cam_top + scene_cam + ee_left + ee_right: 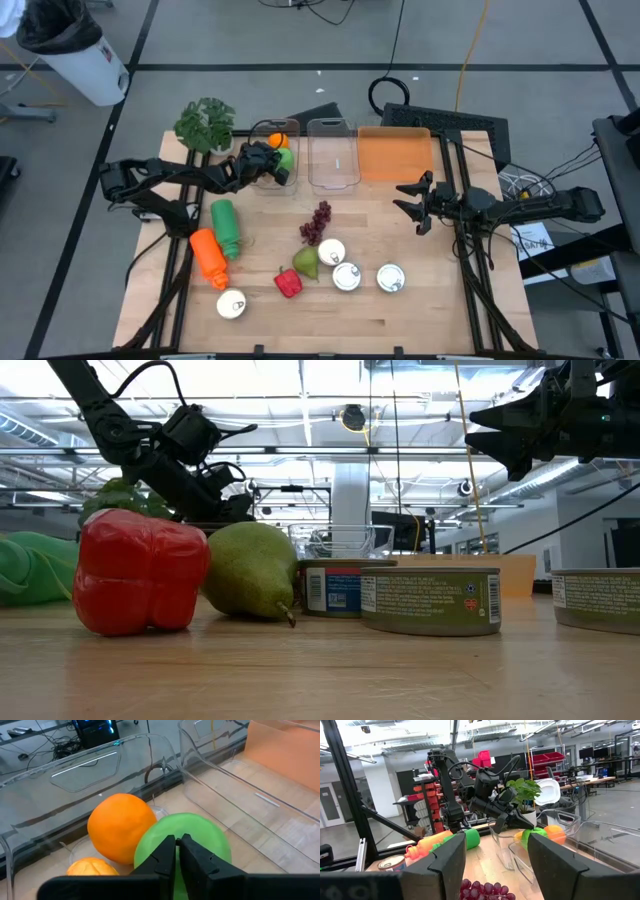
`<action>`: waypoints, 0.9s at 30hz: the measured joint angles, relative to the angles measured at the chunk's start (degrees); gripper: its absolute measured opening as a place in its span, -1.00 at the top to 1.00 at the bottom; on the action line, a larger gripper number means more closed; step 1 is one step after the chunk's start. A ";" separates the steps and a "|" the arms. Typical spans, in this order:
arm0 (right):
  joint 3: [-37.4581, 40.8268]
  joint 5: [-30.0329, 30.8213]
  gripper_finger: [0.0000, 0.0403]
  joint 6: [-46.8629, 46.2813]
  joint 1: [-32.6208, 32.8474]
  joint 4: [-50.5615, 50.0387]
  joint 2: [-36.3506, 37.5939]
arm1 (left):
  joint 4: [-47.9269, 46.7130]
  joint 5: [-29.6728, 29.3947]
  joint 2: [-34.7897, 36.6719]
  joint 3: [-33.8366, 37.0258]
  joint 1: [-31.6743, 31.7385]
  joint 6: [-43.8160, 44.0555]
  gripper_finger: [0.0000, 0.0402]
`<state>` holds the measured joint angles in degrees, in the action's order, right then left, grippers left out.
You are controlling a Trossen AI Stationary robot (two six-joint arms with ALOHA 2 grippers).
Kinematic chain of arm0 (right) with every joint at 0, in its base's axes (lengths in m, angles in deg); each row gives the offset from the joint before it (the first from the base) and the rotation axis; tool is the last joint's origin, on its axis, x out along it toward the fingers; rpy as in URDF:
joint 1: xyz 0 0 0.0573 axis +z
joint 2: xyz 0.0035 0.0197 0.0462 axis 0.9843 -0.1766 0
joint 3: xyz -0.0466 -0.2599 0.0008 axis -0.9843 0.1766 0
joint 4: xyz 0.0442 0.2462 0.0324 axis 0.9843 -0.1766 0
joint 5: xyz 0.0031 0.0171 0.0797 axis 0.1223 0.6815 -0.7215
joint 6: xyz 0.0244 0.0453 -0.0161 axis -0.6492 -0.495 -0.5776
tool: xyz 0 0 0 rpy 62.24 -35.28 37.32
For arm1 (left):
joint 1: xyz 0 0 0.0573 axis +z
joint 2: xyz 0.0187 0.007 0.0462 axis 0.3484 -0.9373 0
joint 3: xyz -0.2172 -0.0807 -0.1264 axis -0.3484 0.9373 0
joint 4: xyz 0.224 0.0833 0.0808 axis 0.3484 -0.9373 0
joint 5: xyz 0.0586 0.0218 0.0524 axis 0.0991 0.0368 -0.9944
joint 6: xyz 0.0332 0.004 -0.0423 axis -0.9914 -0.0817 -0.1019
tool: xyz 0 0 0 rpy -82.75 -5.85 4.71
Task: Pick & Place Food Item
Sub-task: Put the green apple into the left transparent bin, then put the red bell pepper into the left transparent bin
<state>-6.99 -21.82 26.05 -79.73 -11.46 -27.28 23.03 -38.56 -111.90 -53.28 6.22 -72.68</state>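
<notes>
A grey floor [250,40] marked with dark lines surrounds the wooden tabletop [420,310]; a white bin [85,60] stands beyond its far left corner.

Crowded around the left gripper [177,851], fingers nearly together and tips against the green fruit [185,840]; orange [121,834] pressed just beside, a smaller orange piece [92,869] below, clear bin wall [90,775] hemming in beyond. Free room inside the neighbouring empty clear bin [333,153]. Open air around the right gripper [412,202], jaws apart; bare wood beneath, cans [389,278] and grapes [317,222] toward the centre.
</notes>
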 joint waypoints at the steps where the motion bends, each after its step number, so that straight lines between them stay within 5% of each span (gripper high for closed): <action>1: 0.01 0.00 0.01 0.00 0.00 0.00 0.00 | 0.00 0.00 0.00 0.00 0.00 0.00 0.81; 15: 0.00 0.00 0.01 0.00 0.00 0.00 -0.01 | 0.08 -0.04 0.00 0.02 0.00 2.03 0.75; 27: -0.01 0.00 0.01 0.00 0.00 0.00 0.00 | 0.05 -0.13 0.94 0.06 0.00 1.26 0.19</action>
<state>-7.00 -21.82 26.05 -79.73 -11.46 -27.28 23.08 -38.69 -110.97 -53.23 6.22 -71.42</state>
